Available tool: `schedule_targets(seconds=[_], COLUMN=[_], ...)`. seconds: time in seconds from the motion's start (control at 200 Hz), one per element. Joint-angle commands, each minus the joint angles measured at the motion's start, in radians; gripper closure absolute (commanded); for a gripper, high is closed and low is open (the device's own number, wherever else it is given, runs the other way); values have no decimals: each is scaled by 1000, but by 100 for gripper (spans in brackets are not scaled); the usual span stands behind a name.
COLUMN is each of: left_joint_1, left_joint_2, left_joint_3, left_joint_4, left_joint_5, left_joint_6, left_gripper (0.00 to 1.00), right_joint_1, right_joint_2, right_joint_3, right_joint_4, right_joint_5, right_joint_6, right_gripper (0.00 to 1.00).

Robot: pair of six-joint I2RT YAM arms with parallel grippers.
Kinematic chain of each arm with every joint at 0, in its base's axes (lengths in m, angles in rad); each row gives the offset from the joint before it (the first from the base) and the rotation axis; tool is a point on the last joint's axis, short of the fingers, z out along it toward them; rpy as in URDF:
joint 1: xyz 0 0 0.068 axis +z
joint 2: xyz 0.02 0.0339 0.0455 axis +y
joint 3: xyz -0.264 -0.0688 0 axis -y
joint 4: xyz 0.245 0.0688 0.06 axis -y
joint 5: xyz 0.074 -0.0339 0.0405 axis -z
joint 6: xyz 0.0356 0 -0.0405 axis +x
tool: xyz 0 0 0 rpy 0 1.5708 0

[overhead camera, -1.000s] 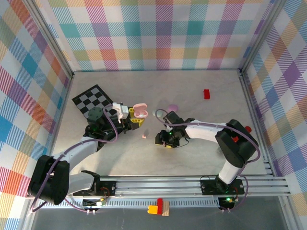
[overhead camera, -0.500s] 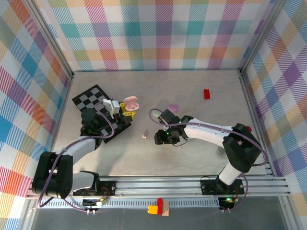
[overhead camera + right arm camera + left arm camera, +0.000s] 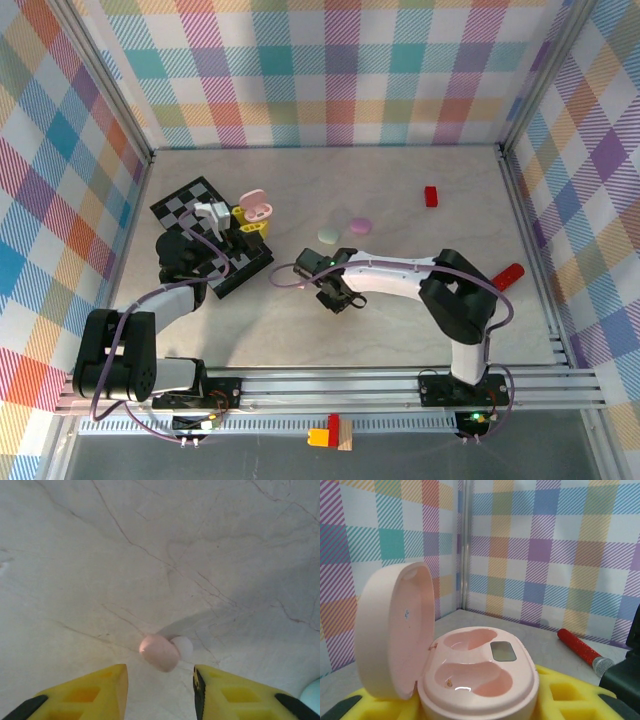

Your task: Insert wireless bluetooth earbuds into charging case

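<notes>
My left gripper point(image 3: 251, 216) is shut on the open pink charging case point(image 3: 256, 204), held over the edge of the checkerboard. In the left wrist view the case point(image 3: 480, 672) sits between the yellow fingers point(image 3: 570, 697) with its lid point(image 3: 392, 630) swung up on the left. Both wells are empty. My right gripper point(image 3: 337, 297) is low over the table centre, pointing down. In the right wrist view a pink earbud point(image 3: 159, 652) with a white tip lies on the marble just ahead of the open gripper point(image 3: 160, 690). Neither finger touches it.
A mint oval case point(image 3: 329, 235) and a purple one point(image 3: 360, 226) lie behind the right gripper. A red block point(image 3: 431, 196) sits far right. A red-handled tool point(image 3: 507, 275) lies by the right wall. The checkerboard point(image 3: 190, 205) lies at the left.
The left gripper carried the pink case left and back. The right gripper turned almost in place over the pink earbud, and its jaws narrowed.
</notes>
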Motion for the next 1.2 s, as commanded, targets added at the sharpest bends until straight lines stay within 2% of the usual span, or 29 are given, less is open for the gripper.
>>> schedule_targets(seconds=[0.0, 0.565, 0.885, 1.055, 1.195], left_joint_1=[15, 15, 15, 11, -10], left_joint_2=[-21, -25, -16, -14, -2], left_joint_3=[-7, -5, -6, -8, -4], left_joint_4=[63, 62, 62, 62, 59], left_joint_5=[15, 28, 37, 33, 32], left_joint_6=[-7, -8, -1, 14, 32], left_gripper=[61, 61, 61, 61, 61], right_joint_1=[-1, 10, 9, -10, -62], right_joint_2=[14, 108, 122, 50, -116], right_joint_3=[39, 117, 126, 103, 34], right_joint_4=[-46, -83, -93, -89, -23], right_joint_5=[62, 51, 70, 47, -82], right_joint_6=[-57, -59, -37, 0, 56], right_gripper=[63, 68, 82, 84, 84])
